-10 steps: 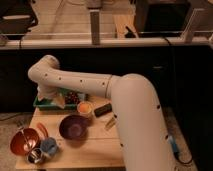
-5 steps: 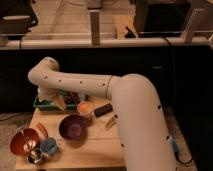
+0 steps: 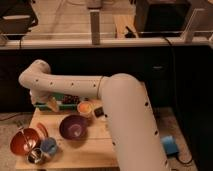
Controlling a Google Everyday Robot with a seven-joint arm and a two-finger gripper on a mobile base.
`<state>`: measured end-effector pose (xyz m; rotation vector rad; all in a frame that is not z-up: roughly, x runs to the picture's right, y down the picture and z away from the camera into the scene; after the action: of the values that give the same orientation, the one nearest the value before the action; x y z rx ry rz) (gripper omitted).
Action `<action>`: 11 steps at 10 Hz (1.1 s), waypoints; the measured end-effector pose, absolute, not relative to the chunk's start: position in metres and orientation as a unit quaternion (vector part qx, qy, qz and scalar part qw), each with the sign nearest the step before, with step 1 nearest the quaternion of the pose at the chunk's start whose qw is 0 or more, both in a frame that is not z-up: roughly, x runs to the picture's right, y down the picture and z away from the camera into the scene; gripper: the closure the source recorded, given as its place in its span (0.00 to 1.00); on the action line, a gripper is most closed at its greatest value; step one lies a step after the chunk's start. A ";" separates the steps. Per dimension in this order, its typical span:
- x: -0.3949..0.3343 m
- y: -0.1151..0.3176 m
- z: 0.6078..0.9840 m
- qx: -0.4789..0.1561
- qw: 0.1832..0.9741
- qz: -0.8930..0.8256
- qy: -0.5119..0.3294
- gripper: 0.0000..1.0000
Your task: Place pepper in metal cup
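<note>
The gripper (image 3: 50, 103) hangs below the bend of the white arm (image 3: 75, 86), at the back left of the wooden table (image 3: 95, 147), just in front of a green tray (image 3: 64, 106). The arm hides most of it, so I cannot tell whether it is apart, together or clamped on anything. Next to half a second ago it sits a little further left, and the arm has shifted left with it.

Just right of the gripper stands an orange cup (image 3: 85, 106), with a small dark item (image 3: 98, 112) beside it. In front of those is the purple bowl (image 3: 75, 127).

The pepper (image 3: 42, 131) lies on the table at the left, between the purple bowl and the copper-red bowl (image 3: 24, 142) (it is close against that bowl's right rim). A blue cup (image 3: 48, 146) stands just in front of the pepper. The metal cup (image 3: 35, 156) is at the front left corner, beside the blue cup and below the copper-red bowl. The pepper, the cups and the bowls all lie where they did in the earlier pictures.
</note>
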<state>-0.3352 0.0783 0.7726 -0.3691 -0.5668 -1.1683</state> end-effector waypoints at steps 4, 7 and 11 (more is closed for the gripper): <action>-0.353 0.078 0.762 -0.175 0.772 -0.544 -0.279 0.20; -0.363 0.086 0.756 -0.186 0.768 -0.535 -0.298 0.20; -0.380 0.107 0.750 -0.203 0.760 -0.527 -0.321 0.20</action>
<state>-0.3804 0.1066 0.7505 -0.4419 -0.6992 -1.1470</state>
